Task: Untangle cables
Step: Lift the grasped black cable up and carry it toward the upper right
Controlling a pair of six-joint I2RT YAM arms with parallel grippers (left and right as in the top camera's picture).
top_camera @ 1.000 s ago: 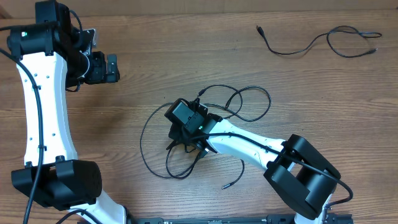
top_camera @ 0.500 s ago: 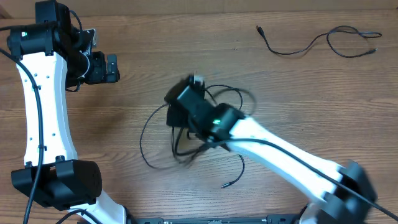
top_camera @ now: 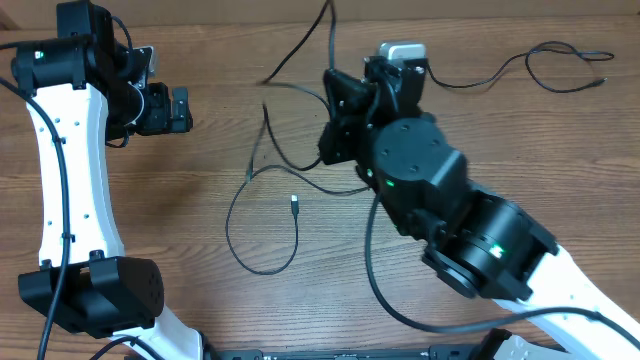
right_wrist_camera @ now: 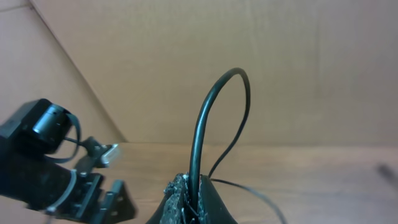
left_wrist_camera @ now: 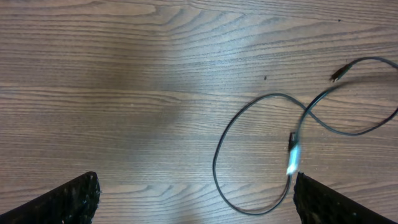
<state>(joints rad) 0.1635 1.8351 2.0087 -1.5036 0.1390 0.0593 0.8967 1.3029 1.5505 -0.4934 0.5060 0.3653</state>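
Observation:
My right gripper [top_camera: 332, 115] is raised high above the table's middle and shut on a thin black cable [right_wrist_camera: 198, 137], which arches up out of the jaws [right_wrist_camera: 194, 199]. In the overhead view that cable [top_camera: 328, 25] runs up past the top edge, and strands trail down to the left. A loop of cable [top_camera: 262, 268] lies on the wood with a small plug [top_camera: 294, 203] inside it. The loop [left_wrist_camera: 249, 109] and a blurred plug [left_wrist_camera: 292, 155] show in the left wrist view. My left gripper [top_camera: 185, 110] is open and empty at the far left, its fingers [left_wrist_camera: 196, 199] apart over bare wood.
A separate thin black cable [top_camera: 540, 62] lies spread out at the far right of the wooden table [top_camera: 150, 220]. The left arm's white links [top_camera: 70, 200] stand along the left edge. The right arm's bulk [top_camera: 470, 240] covers the lower right. My left gripper [right_wrist_camera: 62, 168] shows in the right wrist view.
My right gripper has risen from the tangle at mid-table and swung toward the far side, pulling a cable up. The tangle has opened into a loose loop. The left arm has not moved.

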